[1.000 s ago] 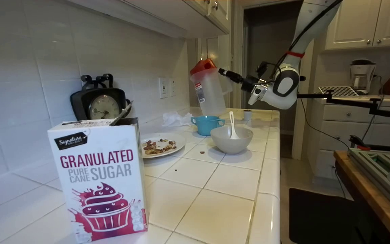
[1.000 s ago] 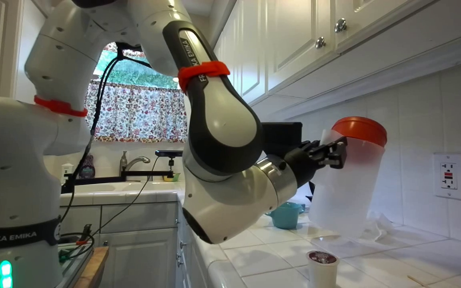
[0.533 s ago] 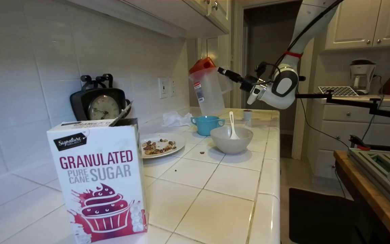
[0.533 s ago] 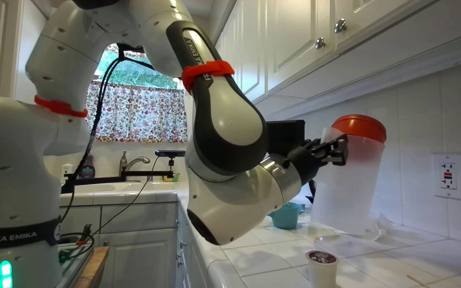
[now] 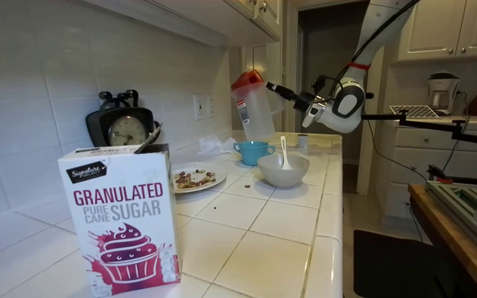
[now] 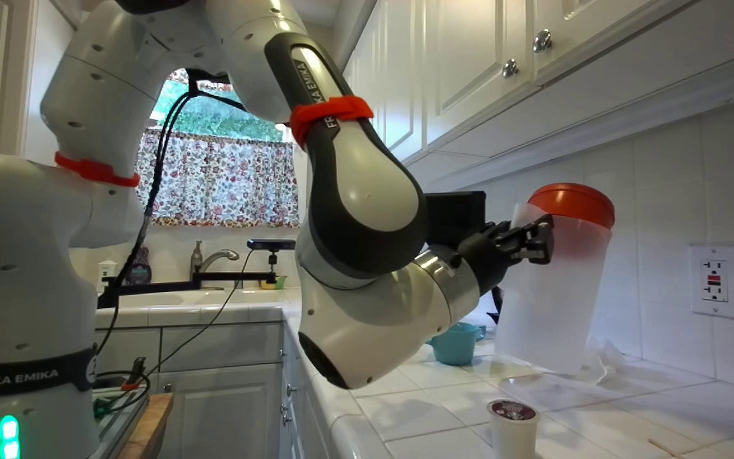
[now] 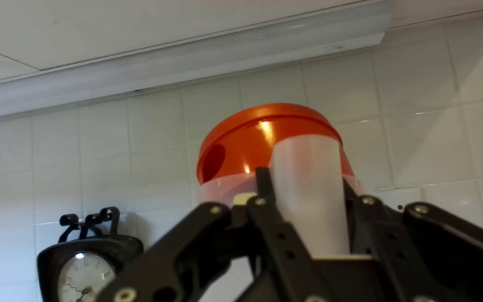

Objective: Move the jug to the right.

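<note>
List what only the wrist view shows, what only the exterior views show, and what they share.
Only the wrist view: the handle of the jug head-on, a finger of the gripper on either side.

Only the exterior views: the counter, blue bowl and coffee pod in both; the sugar box, plate and grey bowl with white spoon in an exterior view.

Shared: the jug's red-orange lid, the gripper closed on the jug, the tiled wall; the clock, in the wrist view and an exterior view.
</note>
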### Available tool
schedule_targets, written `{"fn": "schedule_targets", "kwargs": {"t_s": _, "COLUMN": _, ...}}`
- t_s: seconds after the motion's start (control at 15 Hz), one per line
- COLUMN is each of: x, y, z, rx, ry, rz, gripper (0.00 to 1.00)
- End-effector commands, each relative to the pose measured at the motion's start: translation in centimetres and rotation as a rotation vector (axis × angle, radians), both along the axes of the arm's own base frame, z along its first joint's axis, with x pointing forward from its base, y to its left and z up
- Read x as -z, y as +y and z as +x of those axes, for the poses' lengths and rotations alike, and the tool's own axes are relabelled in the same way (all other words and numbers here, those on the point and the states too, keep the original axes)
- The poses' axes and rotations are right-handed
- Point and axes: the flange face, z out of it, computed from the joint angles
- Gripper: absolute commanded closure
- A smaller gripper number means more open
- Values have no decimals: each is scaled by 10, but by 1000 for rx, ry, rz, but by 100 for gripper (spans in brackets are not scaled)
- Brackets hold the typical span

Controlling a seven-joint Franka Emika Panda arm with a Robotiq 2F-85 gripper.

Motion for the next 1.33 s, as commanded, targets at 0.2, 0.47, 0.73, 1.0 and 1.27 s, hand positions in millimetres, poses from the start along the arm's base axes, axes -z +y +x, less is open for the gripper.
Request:
{"fn": "schedule_targets", "kwargs": {"t_s": 0.2, "x": -5, "y": 15, "z": 8, "rx": -53, "ry": -61, "rz": -7, "gripper": 66}}
{"fn": "schedule_targets", "kwargs": {"t_s": 0.47, "x": 3, "y": -2, "z": -2, "rx": 4, "ry": 5, "rz": 0, "gripper": 66}}
{"fn": "schedule_targets", "kwargs": {"t_s": 0.73, "x": 4, "y": 0, "z": -2, "rx": 2, "ry": 13, "rz": 2, "gripper": 66}}
{"fn": "schedule_targets", "kwargs": {"t_s": 1.0, "x": 4, "y": 1, "z": -2, "rx": 1, "ry": 13, "rz": 3, "gripper": 66}}
{"fn": "schedule_targets", "kwargs": {"t_s": 1.27, "x": 5, "y": 0, "z": -3, "rx": 2, "ry": 13, "rz": 3, "gripper": 66}}
